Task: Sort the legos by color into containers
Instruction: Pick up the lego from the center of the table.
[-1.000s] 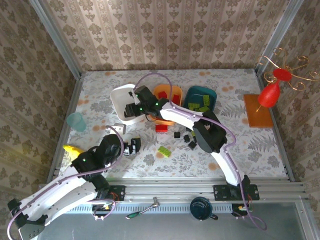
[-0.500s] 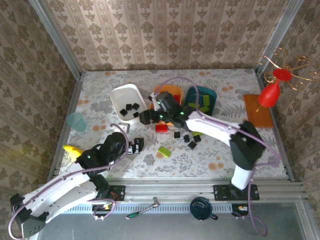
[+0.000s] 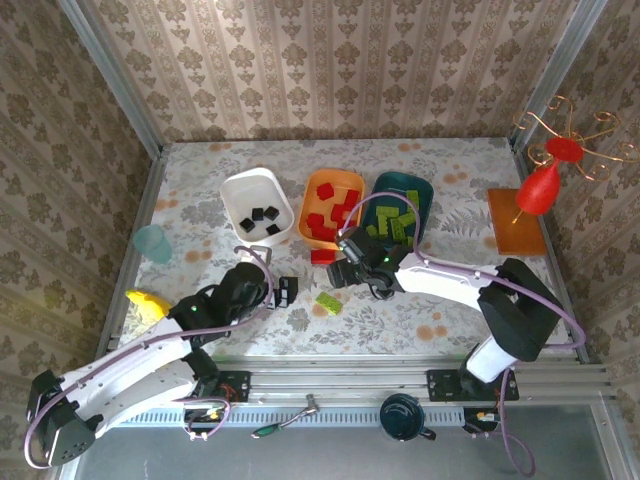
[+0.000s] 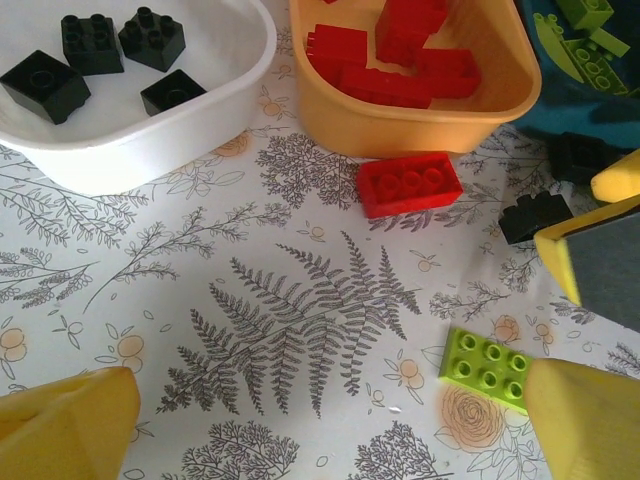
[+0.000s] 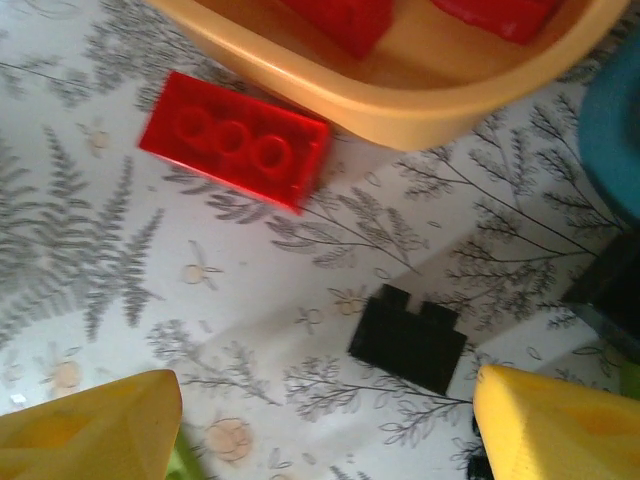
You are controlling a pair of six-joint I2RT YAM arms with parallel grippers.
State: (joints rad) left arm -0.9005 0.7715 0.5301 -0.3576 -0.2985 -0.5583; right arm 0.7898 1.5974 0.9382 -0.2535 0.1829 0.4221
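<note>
The white tub (image 3: 240, 195) holds black legos, the orange tub (image 3: 333, 185) red ones, the teal tub (image 3: 420, 192) lime-green ones. A red brick (image 3: 322, 257) lies just in front of the orange tub, and a lime brick (image 3: 327, 302) lies nearer the arms. My left gripper (image 3: 286, 290) stands open over bare table (image 4: 325, 430), with the lime brick (image 4: 487, 367) by its right finger (image 4: 585, 420). My right gripper (image 3: 350, 272) is open low over the table (image 5: 325, 430). A black brick (image 5: 408, 340) lies just ahead of its fingers, and the red brick (image 5: 235, 140) lies beyond.
A pale-blue cup (image 3: 152, 243) stands at the left and an orange mat (image 3: 516, 222) with a red ornament (image 3: 545, 185) at the right. Another black brick (image 4: 535, 215) lies near the teal tub (image 4: 560, 100). The two grippers are close together mid-table.
My right gripper has drawn back from over the white tub, moving right and nearer, down to the table by the loose black bricks. My left gripper has edged right towards the lime brick.
</note>
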